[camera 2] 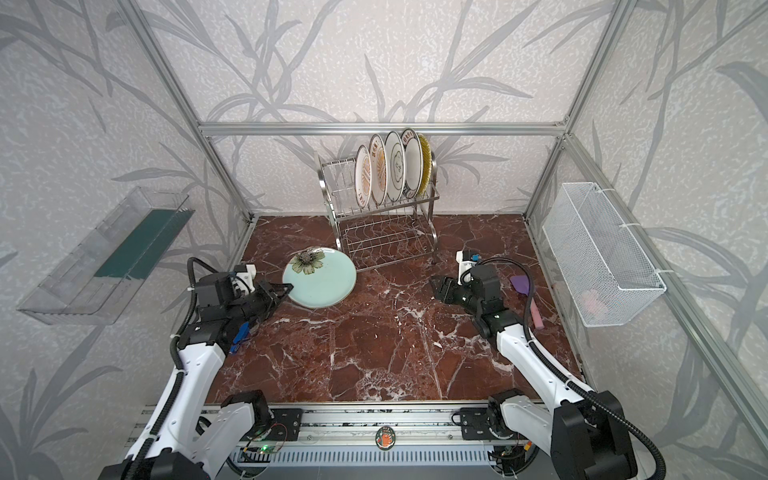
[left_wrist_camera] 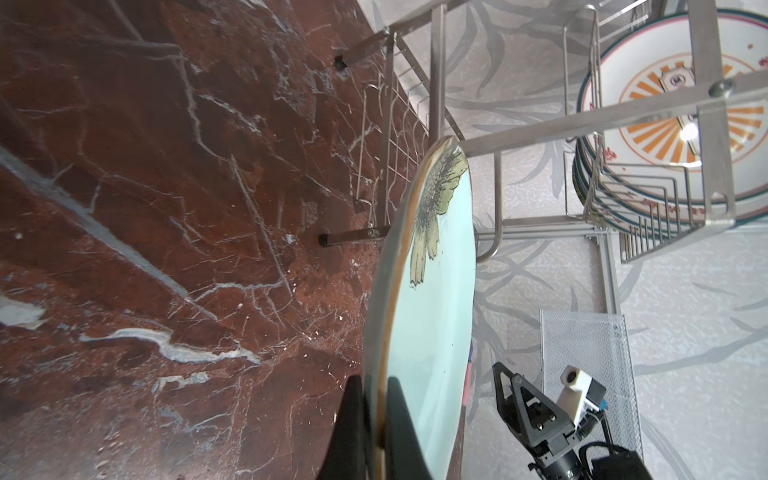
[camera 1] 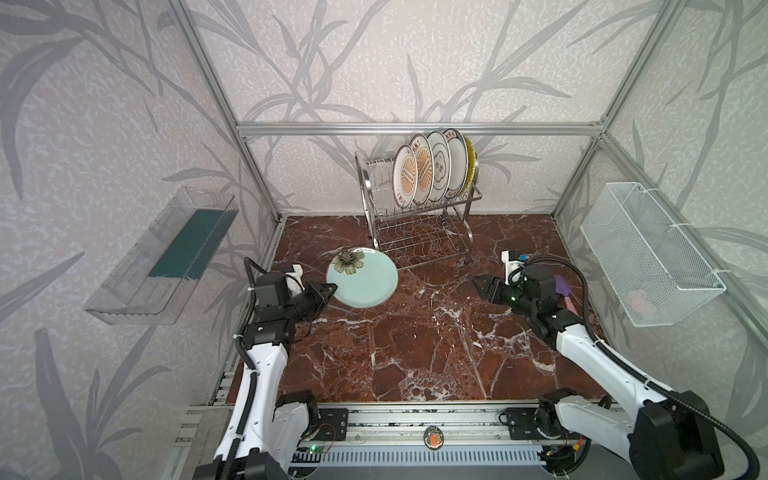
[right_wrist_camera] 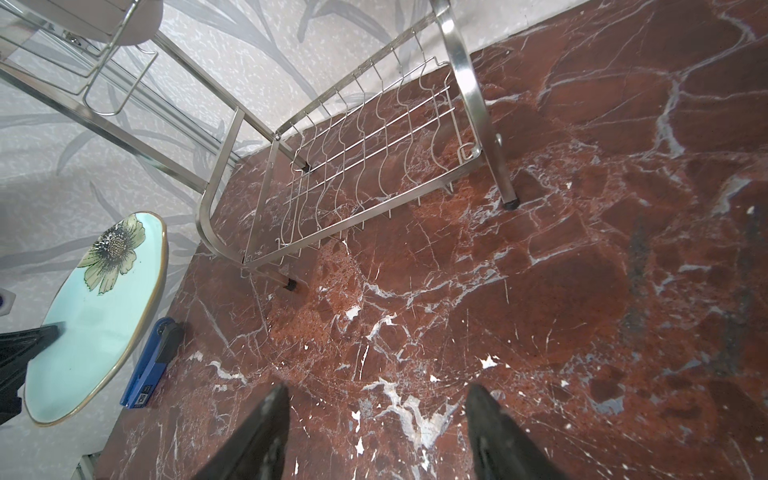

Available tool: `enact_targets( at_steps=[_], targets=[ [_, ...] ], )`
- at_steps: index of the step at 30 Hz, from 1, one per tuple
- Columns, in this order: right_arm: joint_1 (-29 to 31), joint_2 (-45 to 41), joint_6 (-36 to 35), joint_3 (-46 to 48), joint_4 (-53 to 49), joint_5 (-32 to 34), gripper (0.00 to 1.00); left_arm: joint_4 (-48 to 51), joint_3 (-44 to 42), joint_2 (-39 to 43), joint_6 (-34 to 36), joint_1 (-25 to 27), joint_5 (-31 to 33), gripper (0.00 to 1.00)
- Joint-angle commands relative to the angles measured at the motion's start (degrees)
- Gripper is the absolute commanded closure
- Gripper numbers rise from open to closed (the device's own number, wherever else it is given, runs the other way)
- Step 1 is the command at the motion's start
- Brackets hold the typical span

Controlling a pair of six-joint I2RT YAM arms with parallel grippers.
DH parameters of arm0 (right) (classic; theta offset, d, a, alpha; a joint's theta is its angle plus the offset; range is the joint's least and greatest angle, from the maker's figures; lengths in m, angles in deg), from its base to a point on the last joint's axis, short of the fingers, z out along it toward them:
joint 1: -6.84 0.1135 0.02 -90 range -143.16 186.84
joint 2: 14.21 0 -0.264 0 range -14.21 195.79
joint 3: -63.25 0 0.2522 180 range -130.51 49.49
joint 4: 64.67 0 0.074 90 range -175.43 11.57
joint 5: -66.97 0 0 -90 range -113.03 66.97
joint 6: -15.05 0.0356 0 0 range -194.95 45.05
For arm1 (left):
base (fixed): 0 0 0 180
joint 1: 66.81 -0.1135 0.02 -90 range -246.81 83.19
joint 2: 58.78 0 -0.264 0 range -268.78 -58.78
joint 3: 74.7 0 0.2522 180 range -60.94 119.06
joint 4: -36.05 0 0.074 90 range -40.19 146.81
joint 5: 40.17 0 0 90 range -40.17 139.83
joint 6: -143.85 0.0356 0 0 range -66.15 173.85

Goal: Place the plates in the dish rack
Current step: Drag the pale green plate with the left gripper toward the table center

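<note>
A pale celadon plate with a flower [camera 1: 365, 280] [camera 2: 322, 278] [left_wrist_camera: 436, 316] [right_wrist_camera: 95, 320] hangs well above the marble table, left of the middle. My left gripper [camera 1: 332, 289] [camera 2: 289, 287] [left_wrist_camera: 375, 380] is shut on its left rim, one finger above and one below. The steel dish rack [camera 1: 415, 241] [camera 2: 332, 199] [left_wrist_camera: 536, 124] [right_wrist_camera: 365, 137] stands at the back. Several plates [camera 1: 428, 170] [camera 2: 386, 170] [left_wrist_camera: 648, 87] stand upright in its top tier; the lower tier is bare. My right gripper [camera 1: 480, 286] [camera 2: 434, 286] [right_wrist_camera: 378, 388] is open, empty, well above the table at right.
A clear plastic tray [camera 1: 166, 257] hangs on the left wall and a white mesh basket [camera 1: 652, 257] on the right wall. A purple and pink spatula [camera 2: 528, 295] lies behind my right arm. A blue object [camera 2: 240, 332] [right_wrist_camera: 149, 365] lies under my left arm.
</note>
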Motion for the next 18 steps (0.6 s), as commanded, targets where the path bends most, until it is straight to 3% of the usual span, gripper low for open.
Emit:
enact_targets(
  at_steps=[1,7,18],
  targets=[
    [-0.1,-0.6,0.6,-2.7,0.2,-2.3,0.33,-5.7,4.1,0.8,1.6,2.8,-3.5,1.00],
    [-0.1,-0.2,2.5,-3.1,1.2,-5.4,0.33,-7.7,4.4,-0.8,1.2,7.9,-2.3,1.00],
    [-0.1,2.5,6.0,-3.1,5.6,-11.8,0.32,-20.1,0.9,-5.8,-3.0,15.7,-1.4,1.00]
  ],
)
